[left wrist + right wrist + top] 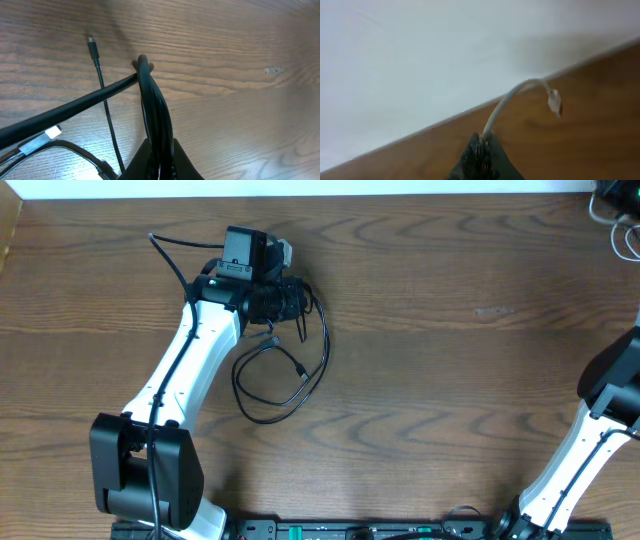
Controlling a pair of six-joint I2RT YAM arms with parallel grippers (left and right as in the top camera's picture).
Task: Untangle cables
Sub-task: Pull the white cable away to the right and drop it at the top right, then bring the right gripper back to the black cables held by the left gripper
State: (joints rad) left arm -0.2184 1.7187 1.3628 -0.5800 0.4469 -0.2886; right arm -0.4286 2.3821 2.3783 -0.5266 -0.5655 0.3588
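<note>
Firmly grips the thin black flexible cable (150, 95) in the left gripper (159, 150), jaws pressed together on a doubled bend that pokes out ahead of the fingertips. Leaves the rest of that cord in a loose loop just behind the fingers, beside the forearm, flat on the brown wood-grain table (450, 380). Keeps one small black end plug (91, 42) out in front and off to one side, apart from the bend. Pinches the thin white flexible cable (502, 107) in the right gripper (482, 142), jaws closed on it. Lets the short free end arch up ahead of those fingers, small pale plug (555, 102) drooping at the tip, near the table edge. Faces a plain white surface (420, 60) beyond that edge.
</note>
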